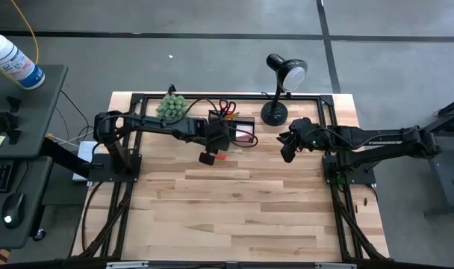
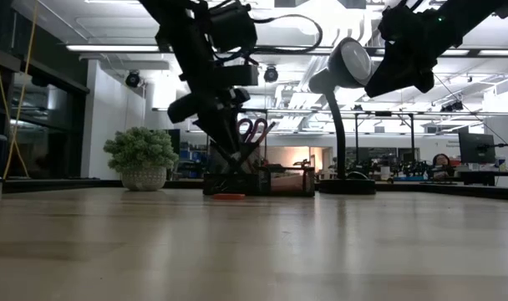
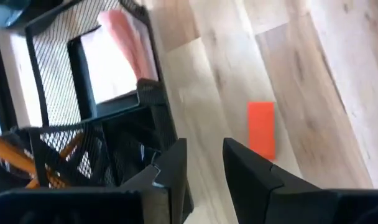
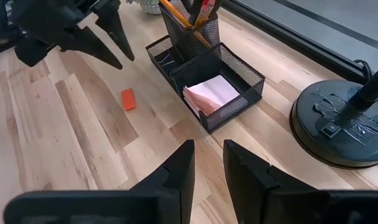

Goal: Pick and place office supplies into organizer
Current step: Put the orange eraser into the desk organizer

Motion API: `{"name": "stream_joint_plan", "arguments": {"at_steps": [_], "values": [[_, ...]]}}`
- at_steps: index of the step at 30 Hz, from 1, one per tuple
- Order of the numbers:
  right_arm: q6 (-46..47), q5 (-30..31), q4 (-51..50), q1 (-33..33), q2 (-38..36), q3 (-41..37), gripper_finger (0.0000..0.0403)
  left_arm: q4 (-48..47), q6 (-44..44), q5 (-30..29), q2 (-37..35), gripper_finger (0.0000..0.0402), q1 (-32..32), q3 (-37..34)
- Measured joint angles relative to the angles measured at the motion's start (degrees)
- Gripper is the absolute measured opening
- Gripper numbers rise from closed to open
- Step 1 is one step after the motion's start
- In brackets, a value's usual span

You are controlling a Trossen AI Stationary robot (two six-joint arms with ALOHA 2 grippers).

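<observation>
The black mesh organizer (image 4: 204,81) stands on the table at the far middle, beside the lamp. Its lower compartment holds a pink sticky-note pad (image 4: 211,93); its cup holds red-handled scissors (image 1: 227,108) and orange pencils (image 3: 27,163). A small orange block (image 3: 261,129) lies flat on the wood just in front of the organizer. My left gripper (image 3: 204,168) hangs open above the table between the organizer and the block, touching neither. My right gripper (image 4: 207,163) waits mostly closed, raised, to the right of the organizer, with nothing between its fingers.
A black desk lamp stands with its round base (image 4: 341,124) just right of the organizer. A green spiky plant ball (image 1: 172,107) in a pot sits to the organizer's left. The black frame rail (image 1: 234,96) runs along the far edge. Bare wood (image 1: 242,209) lies toward the near edge.
</observation>
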Motion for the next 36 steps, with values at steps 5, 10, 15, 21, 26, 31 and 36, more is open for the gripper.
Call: {"name": "stream_joint_plan", "arguments": {"at_steps": [5, 10, 15, 21, 26, 31, 36], "values": [[-0.93, -0.08, 0.0, 0.0, 0.0, 0.0, 0.0078, 2.05, 1.09, 1.2, -0.05, 0.0097, -1.03, 0.09], [-1.05, -0.08, 0.0, 0.0, 0.0, 0.0, 0.0078, 1.69, 2.97, -0.9, 0.17, 0.0107, -0.93, -0.04], [-1.04, -0.35, -0.02, 0.0, 0.0, 0.0, 0.0078, 1.56, 4.73, -3.55, 0.27, 0.0106, -1.25, -0.12], [-1.01, -0.49, -0.01, -0.01, 0.0, 0.0, 0.0078, 1.44, 7.1, -8.12, 0.48, 0.0108, -1.25, -0.2], [-0.91, -0.52, -0.02, -0.02, 0.0, 0.01, 0.0078, 1.49, 9.74, -17.19, 0.48, 0.0103, -1.28, -0.2], [-0.06, -0.55, -0.02, 0.0, 0.0, 0.0, 0.0078, -0.63, 10.28, -25.71, 0.48, 0.01, -1.19, 1.01], [0.21, -1.2, 0.0, 0.0, 0.0, 0.0, 0.0078, -4.5, 10.09, -28.93, 0.41, 0.0101, -1.31, 5.94]]}}
